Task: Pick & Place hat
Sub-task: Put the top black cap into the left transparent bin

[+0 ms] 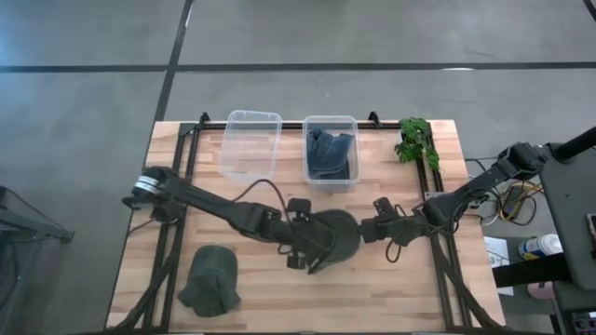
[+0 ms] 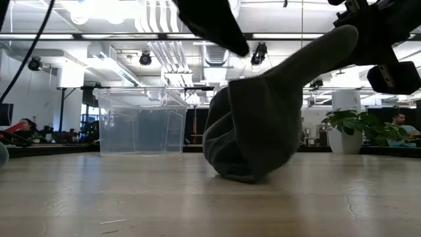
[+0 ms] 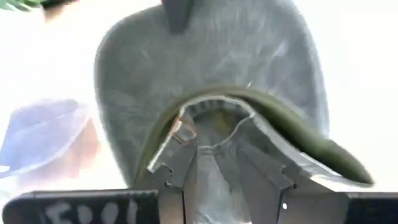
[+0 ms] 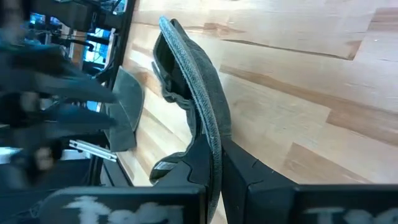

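While our right end effector (image 4: 214,155) pinches the hat (image 1: 333,233) brim, our left end effector (image 3: 214,152), spread, sits inside it, seen from its wrist.

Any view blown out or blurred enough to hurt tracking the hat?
Left wrist view: background washed out white; hat soft but readable. Right wrist view: left side smeared; hat brim sharp. Low view: ceiling lights glare; hat a dark mass. High view: even light.
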